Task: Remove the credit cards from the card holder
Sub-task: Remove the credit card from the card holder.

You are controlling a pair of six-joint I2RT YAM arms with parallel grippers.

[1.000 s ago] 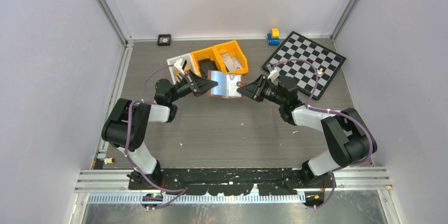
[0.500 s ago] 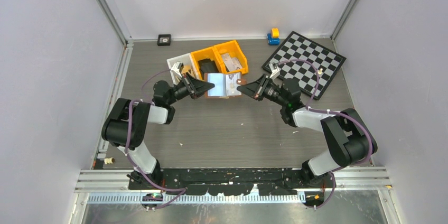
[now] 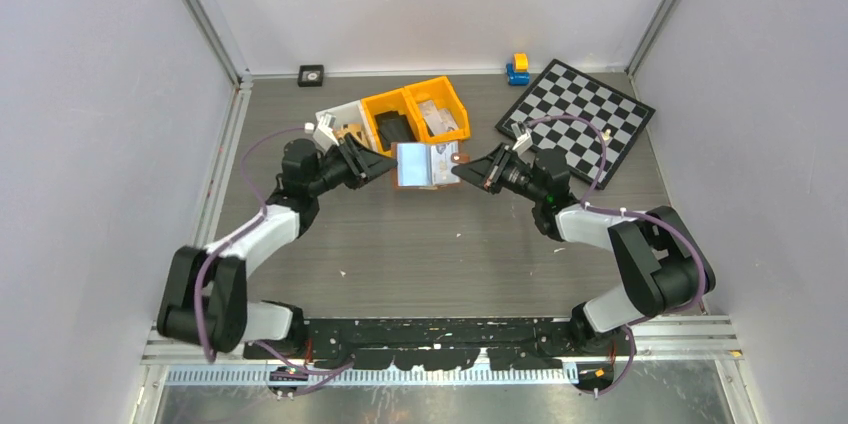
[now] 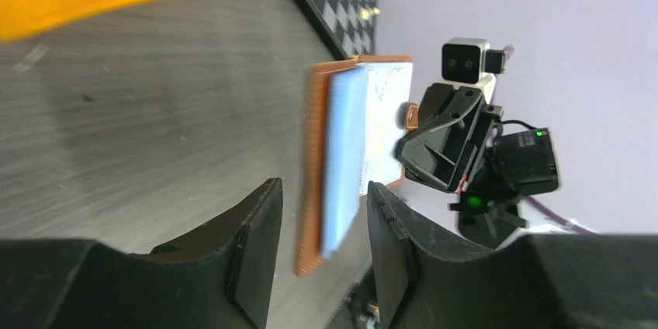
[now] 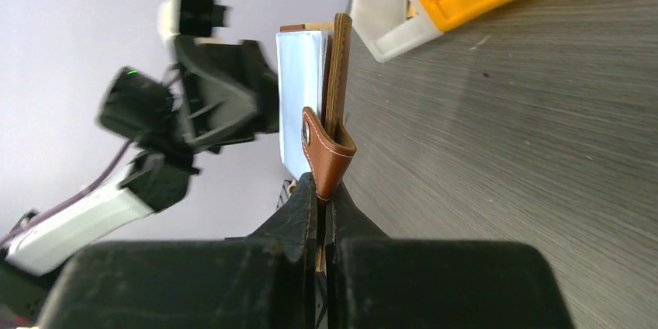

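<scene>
Two sets of jaws face each other across the brown card holder (image 5: 339,65), which is held up in the air, open, in front of the orange bins (image 3: 375,104) on the worktop (image 3: 420,244). My right jaws are clamped on its leather edge, beside the snap strap (image 5: 326,154). My left jaws stand apart around the edge of the pale blue credit cards (image 4: 341,158).

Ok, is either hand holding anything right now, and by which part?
The right hand is clamped on the card holder at its leather edge, beside the snap tab. The left hand is open, holding nothing.
</scene>
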